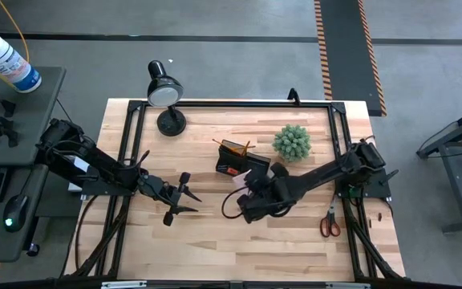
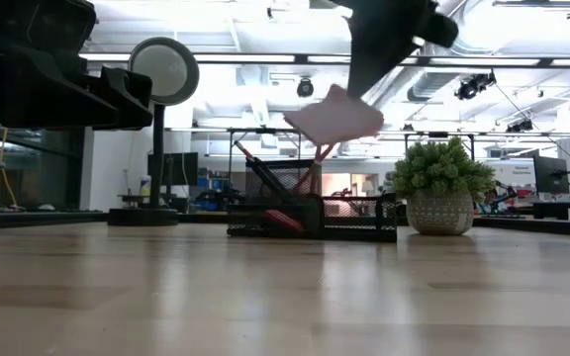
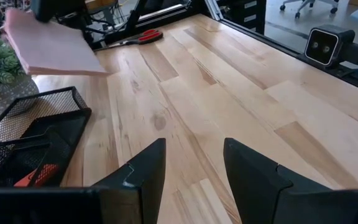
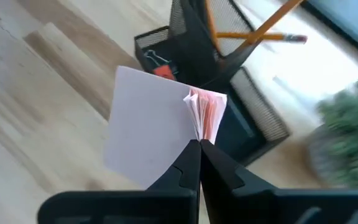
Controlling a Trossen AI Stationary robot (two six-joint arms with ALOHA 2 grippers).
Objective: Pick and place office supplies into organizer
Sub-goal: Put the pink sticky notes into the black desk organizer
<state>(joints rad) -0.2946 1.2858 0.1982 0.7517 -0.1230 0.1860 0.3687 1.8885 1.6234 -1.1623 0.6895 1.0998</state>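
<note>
1 pink sticky-note pad (image 4: 157, 118) is hanging pinched by its edge in my right gripper (image 4: 199, 144) just above the organizer (image 1: 237, 160), so I'm easing it over a low compartment before letting go, left gripper (image 3: 191, 165) idling with fingers apart.

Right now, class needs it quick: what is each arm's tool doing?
Left tool: open, holding nothing, above the bare table.
Right tool: shut on the pink sticky-note pad, lifted near the organizer.
</note>
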